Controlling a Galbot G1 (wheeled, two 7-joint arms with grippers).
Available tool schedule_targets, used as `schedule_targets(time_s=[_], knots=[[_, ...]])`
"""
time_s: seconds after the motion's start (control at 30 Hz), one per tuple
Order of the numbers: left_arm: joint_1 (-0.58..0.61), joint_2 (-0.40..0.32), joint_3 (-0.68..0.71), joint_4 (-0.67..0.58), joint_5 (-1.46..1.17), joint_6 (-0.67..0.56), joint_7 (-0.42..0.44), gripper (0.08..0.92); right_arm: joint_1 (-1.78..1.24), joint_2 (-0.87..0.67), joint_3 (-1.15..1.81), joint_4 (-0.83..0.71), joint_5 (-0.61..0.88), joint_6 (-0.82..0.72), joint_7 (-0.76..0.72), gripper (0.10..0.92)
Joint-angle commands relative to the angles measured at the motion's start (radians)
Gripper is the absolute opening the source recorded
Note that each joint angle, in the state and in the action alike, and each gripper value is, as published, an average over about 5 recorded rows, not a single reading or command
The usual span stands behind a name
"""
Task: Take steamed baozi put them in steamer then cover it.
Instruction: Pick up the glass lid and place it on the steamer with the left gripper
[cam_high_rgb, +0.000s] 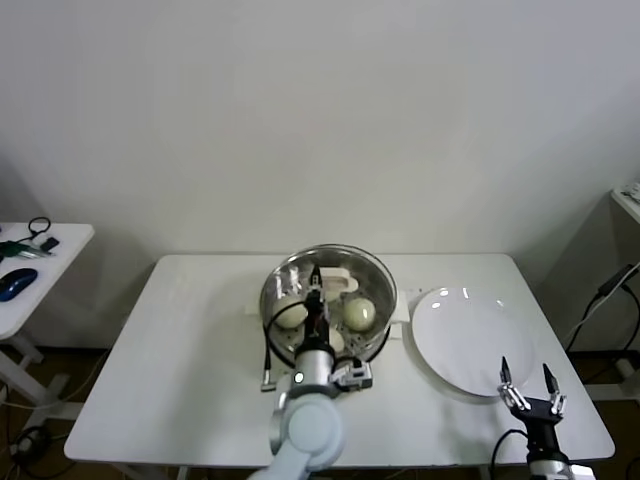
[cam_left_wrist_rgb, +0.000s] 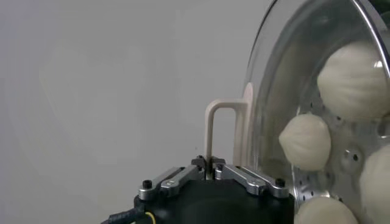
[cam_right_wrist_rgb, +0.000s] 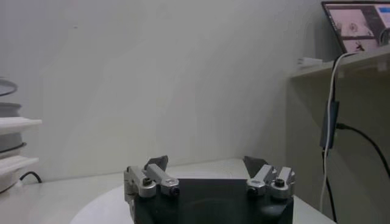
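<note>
The clear glass cover (cam_high_rgb: 372, 272) sits over the shiny steamer (cam_high_rgb: 379, 342) at the middle of the white table. My left gripper (cam_high_rgb: 317, 288) is shut on the cover's cream handle (cam_high_rgb: 336, 279). Through the glass I see steamed baozi (cam_high_rgb: 359, 313), (cam_high_rgb: 291, 315) on the perforated tray. In the left wrist view the gripper (cam_left_wrist_rgb: 209, 164) pinches one leg of the handle (cam_left_wrist_rgb: 219, 112), with the cover (cam_left_wrist_rgb: 286, 79) and baozi (cam_left_wrist_rgb: 306, 141), (cam_left_wrist_rgb: 354, 81) beyond. I cannot tell whether the cover rests on the rim. My right gripper (cam_high_rgb: 525, 378) (cam_right_wrist_rgb: 206, 163) stands open and empty at the table's front right.
A bare white plate (cam_high_rgb: 465, 335) lies right of the steamer, just behind my right gripper. A side table with a blue mouse (cam_high_rgb: 18, 283) and cables stands far left. A shelf (cam_high_rgb: 628, 205) with cables is at the far right.
</note>
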Motion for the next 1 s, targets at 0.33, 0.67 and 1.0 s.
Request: schedule_targets(time_s=[0.33, 0.67, 1.0], knots=[[-0.004, -0.005, 0.005, 0.034, 0.031, -0.008, 0.011, 0.139, -0.004, 0.002, 0.006, 0.002, 0.008, 0.006, 0.001, 0.823], [-0.001, 0.012, -0.015, 0.041, 0.040, -0.018, 0.014, 0.139, -0.008, 0.001, 0.005, 0.006, 0.007, 0.007, -0.003, 0.823], [0.000, 0.014, -0.012, 0.037, -0.004, -0.016, -0.011, 0.222, -0.015, 0.001, 0.003, 0.012, 0.005, 0.009, -0.005, 0.823]])
